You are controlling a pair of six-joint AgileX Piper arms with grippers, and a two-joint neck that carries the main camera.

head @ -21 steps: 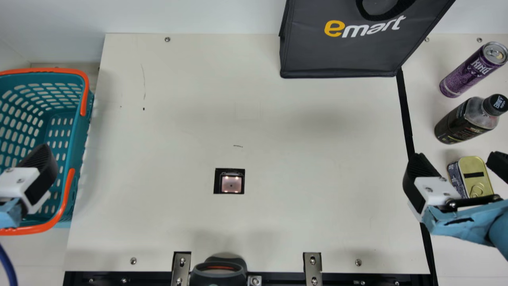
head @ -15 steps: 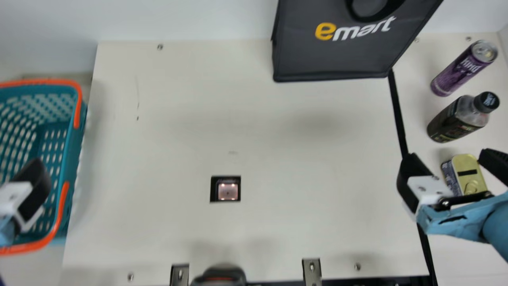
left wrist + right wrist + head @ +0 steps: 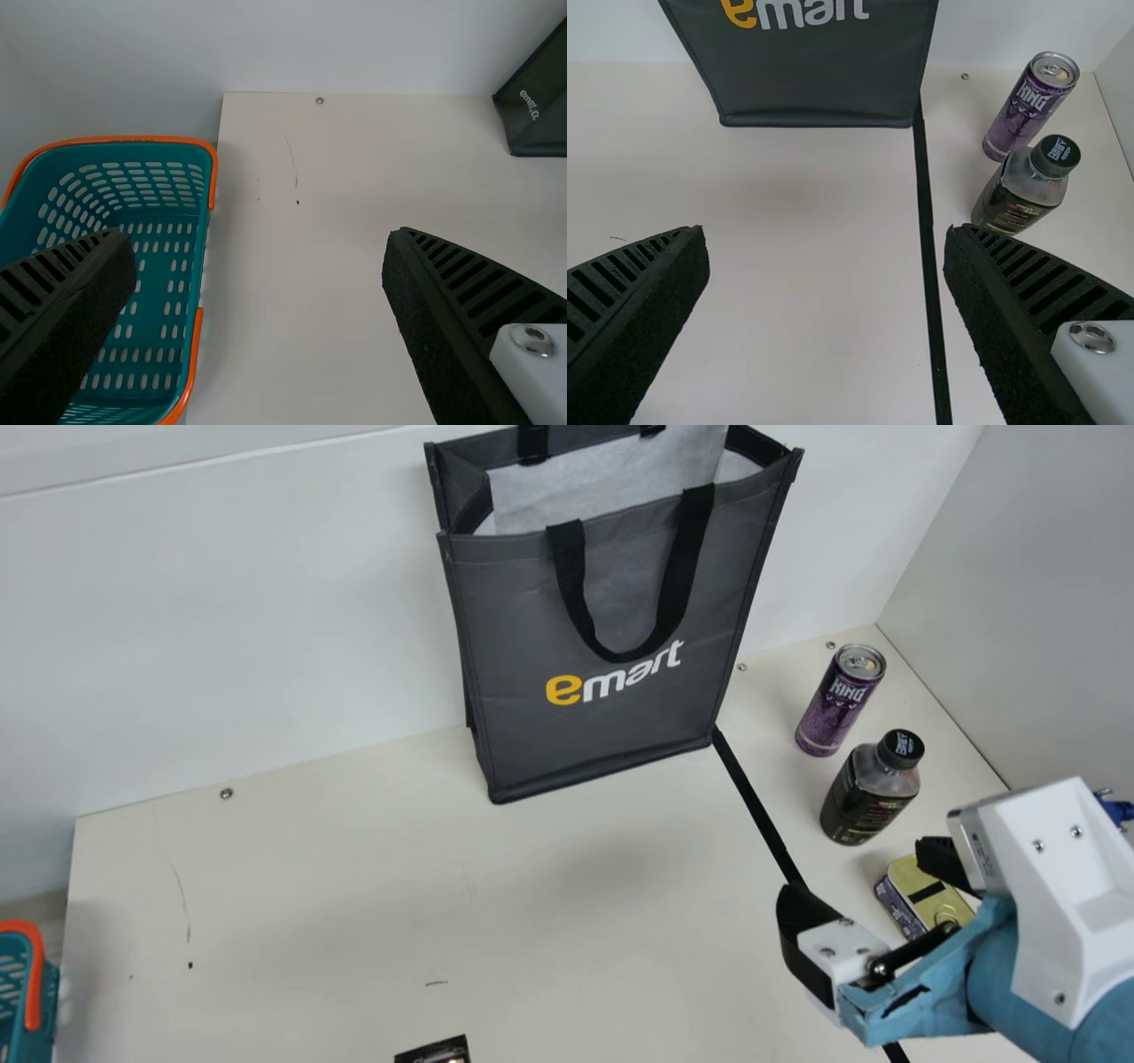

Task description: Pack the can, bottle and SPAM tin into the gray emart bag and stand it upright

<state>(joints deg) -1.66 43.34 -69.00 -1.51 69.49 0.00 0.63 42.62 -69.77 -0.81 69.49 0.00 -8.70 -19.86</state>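
Right gripper (image 3: 858,873): open, empty, near the SPAM tin (image 3: 912,879). Left gripper (image 3: 259,239): open, empty. Beyond the tin, the bottle (image 3: 865,802) and can (image 3: 837,707) stand close together; off-centre approach may topple either. Contact during loading may tip the upright emart bag (image 3: 620,584).

emart bag (image 3: 611,735) stood at tbl (image 3: 310,868) rear, by wall (image 3: 221,629) | can (image 3: 833,713) set R of bag | btl (image 3: 868,802) set in frt of can | SPAM tin (image 3: 905,879) set in frt of btl | basket (image 3: 89,158) placed just L of tbl
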